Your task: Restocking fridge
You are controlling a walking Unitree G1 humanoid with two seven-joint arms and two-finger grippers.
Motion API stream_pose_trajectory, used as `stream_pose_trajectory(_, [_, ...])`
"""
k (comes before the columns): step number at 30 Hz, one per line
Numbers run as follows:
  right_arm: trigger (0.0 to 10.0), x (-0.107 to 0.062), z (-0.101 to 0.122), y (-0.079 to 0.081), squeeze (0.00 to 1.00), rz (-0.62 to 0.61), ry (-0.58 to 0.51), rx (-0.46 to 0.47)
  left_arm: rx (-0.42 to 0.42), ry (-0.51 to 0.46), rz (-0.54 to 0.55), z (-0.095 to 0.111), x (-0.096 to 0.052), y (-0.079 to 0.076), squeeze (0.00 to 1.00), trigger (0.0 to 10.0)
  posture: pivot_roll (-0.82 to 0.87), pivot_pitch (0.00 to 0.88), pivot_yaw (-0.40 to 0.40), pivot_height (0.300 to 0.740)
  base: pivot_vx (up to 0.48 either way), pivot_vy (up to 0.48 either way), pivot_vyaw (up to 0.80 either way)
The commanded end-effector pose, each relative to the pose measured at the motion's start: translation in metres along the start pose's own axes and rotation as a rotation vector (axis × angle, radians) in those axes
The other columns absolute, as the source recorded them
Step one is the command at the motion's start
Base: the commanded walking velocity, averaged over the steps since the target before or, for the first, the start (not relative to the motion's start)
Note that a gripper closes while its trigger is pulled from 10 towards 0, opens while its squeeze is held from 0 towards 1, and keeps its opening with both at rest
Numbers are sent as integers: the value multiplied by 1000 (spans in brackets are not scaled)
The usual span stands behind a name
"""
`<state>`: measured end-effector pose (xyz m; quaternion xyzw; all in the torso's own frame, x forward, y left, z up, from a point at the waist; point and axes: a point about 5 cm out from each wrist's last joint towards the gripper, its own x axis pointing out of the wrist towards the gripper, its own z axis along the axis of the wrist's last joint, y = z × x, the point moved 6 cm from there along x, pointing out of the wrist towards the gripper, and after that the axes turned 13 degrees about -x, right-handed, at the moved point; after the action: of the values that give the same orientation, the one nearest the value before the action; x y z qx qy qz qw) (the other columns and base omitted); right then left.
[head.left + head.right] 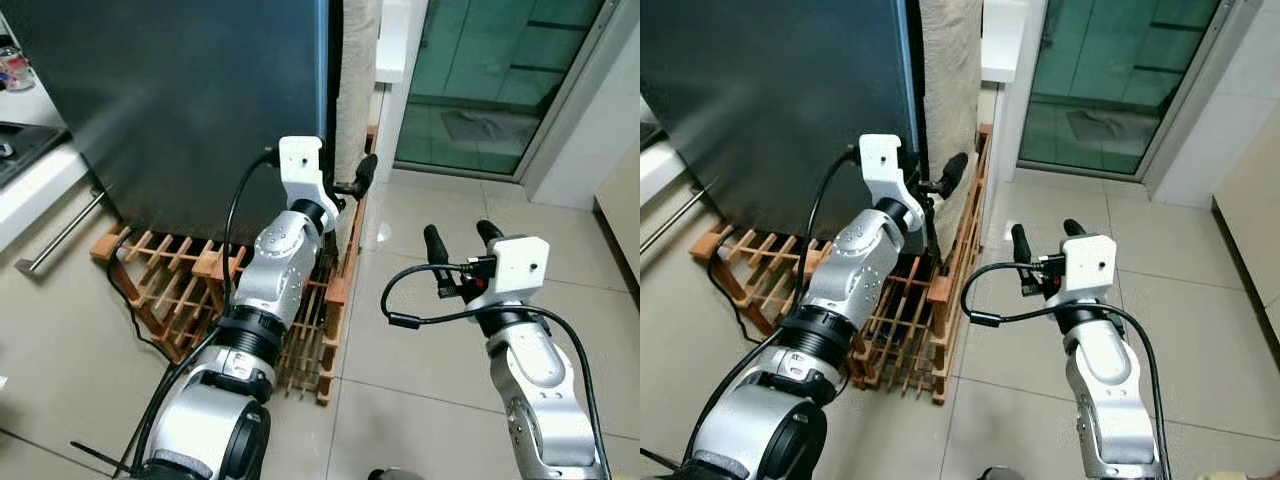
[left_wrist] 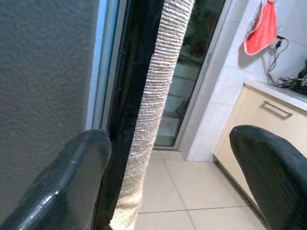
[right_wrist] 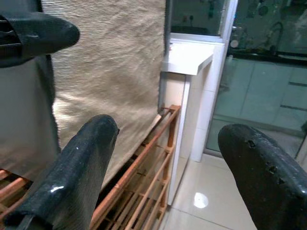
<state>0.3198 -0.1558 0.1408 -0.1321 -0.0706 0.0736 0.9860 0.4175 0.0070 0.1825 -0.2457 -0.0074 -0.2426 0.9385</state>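
Note:
The fridge (image 1: 190, 100) is a tall dark box with its door (image 2: 48, 86) facing me. A black seam (image 2: 134, 96) runs down its right edge, next to a side covered in beige woven cloth (image 1: 358, 80). My left gripper (image 1: 348, 185) is raised to that edge and open. One finger (image 2: 72, 182) rests by the door edge and the other finger (image 2: 273, 172) stands off to the cloth side. My right gripper (image 1: 460, 235) hovers open and empty above the floor tiles, to the right of the fridge.
A wooden slatted rack (image 1: 170, 280) lies at the fridge's foot with a black cable across it. A white counter (image 1: 30, 170) is at the left. A glass door (image 1: 490, 80) stands behind on the right. A red cloth (image 2: 261, 28) hangs over a beige cabinet (image 2: 268, 120).

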Motion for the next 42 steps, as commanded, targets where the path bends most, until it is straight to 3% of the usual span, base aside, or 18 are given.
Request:
stream_pose_trajectory(1, [10000, 2, -2, 3, 0, 12, 8, 13, -103, 47, -162, -19, 13, -69, 0, 10000, -191, 0, 18, 740, 0, 0, 0])
stream_pose_trajectory(6, [10000, 3, -2, 4, 0, 15, 7, 12, -82, 47, -168, -20, 12, -70, 0, 10000, -188, 0, 18, 740, 0, 0, 0])
stream_pose_trajectory(9, [10000, 1, -3, 3, 0, 5, 10, 12, -49, 26, -114, -14, 8, -52, 0, 10000, -189, 0, 21, 740, 0, 0, 0])
stream_pose_trajectory(11, [10000, 1, -4, 2, 0, 3, 12, 12, -49, 22, -105, -13, 7, -49, 0, 10000, -189, 0, 21, 740, 0, 0, 0])
stream_pose_trajectory(15, [10000, -3, -8, 2, 0, 3, 25, 12, -22, -26, -7, -1, 1, -23, 0, 10000, -189, 0, 21, 740, 0, 0, 0])
stream_pose_trajectory(19, [10000, -3, -8, 2, 0, 5, 27, 11, -10, -55, 45, 8, 1, -12, 0, 10000, -181, 0, 15, 740, 0, 0, 0])
stream_pose_trajectory(24, [10000, -2, -8, 2, 0, 6, 25, 10, -6, -43, 46, 6, 1, -13, 0, 10000, -183, 0, 14, 740, 0, 0, 0])
stream_pose_trajectory(30, [10000, -1, -7, 1, 0, 9, 24, 3, -28, -23, 41, 2, 11, -25, 0, 10000, -193, 0, 13, 740, 0, 0, 0])
stream_pose_trajectory(37, [10000, -1, -6, 2, 0, 14, 23, -2, -47, -2, 2, 1, 27, -50, 0, 10000, -207, 0, 14, 740, 0, 0, 0])
stream_pose_trajectory(42, [10000, -2, -6, 2, 0, 13, 23, -2, -61, -3, -1, 3, 30, -54, 0, 10000, -208, 0, 15, 740, 0, 0, 0])
